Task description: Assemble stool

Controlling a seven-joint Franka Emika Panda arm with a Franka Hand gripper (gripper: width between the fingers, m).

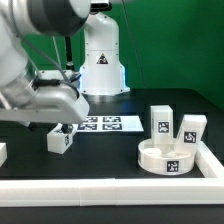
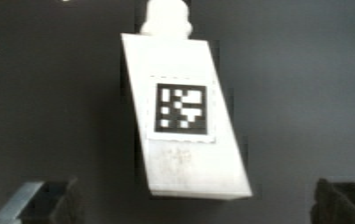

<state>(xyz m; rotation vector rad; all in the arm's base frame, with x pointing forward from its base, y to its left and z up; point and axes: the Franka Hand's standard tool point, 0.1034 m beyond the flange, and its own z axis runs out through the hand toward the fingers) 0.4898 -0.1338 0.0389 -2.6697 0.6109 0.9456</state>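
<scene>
Stool leg (image 2: 183,105) beneath wide-open, empty gripper (image 2: 192,203), wrist view; only ext view shows seat (image 1: 170,160), 2 other legs (image 1: 160,121).

The marker board (image 1: 105,123) lies flat on the black table (image 1: 110,158), and its white face carries two rows of black-and-white square tags. The end toward the exterior view's left is partly covered. Nearer the camera than the marker board, and well apart from it, a long white border rail (image 1: 110,188) runs along the table's edge, while a second rail (image 1: 213,158) lies off to the marker board's side at the exterior view's right. Behind the marker board stands a green backdrop (image 1: 170,40) — plain and evenly coloured.
</scene>
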